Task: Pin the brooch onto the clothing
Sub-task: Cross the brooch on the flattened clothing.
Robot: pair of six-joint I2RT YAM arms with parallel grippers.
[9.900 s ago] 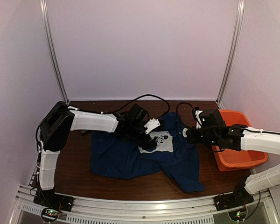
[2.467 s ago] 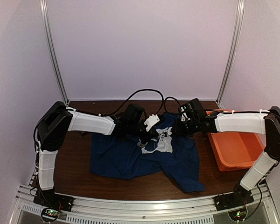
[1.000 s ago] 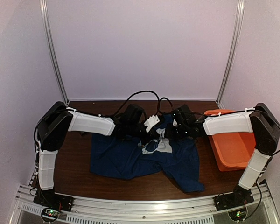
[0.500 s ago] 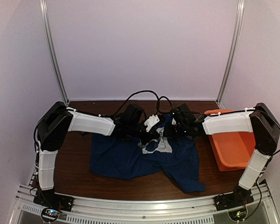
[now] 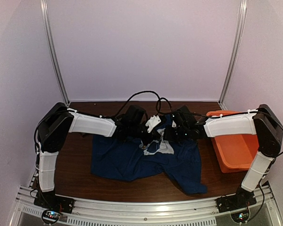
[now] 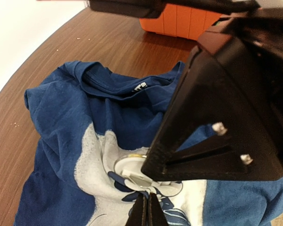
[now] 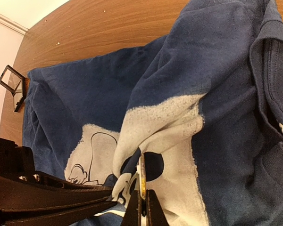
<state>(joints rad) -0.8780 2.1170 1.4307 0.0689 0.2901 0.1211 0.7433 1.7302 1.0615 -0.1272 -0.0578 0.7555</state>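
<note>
The clothing, a navy T-shirt point(image 5: 127, 160) with a white mouse print point(image 7: 174, 117), lies crumpled on the table. My left gripper point(image 6: 147, 200) is shut on a raised fold of the printed cloth point(image 6: 92, 160). The brooch point(image 6: 131, 170) shows its white back and pin here, pressed against that fold. In the right wrist view the brooch point(image 7: 142, 172) appears edge-on, and my right gripper point(image 7: 142, 195) is shut on it, up against the bunched print. From above, both grippers, left point(image 5: 151, 137) and right point(image 5: 166, 135), meet over the shirt's chest.
An orange tub point(image 5: 236, 146) stands at the table's right edge. A small black hinged box point(image 7: 12, 84) lies open on the wood beyond the shirt's far side. Black cables point(image 5: 146, 96) loop over the back of the table.
My right gripper has edged left with the brooch until it meets the left gripper's fold; the print is bunched up more between them. The left arm has barely moved.
</note>
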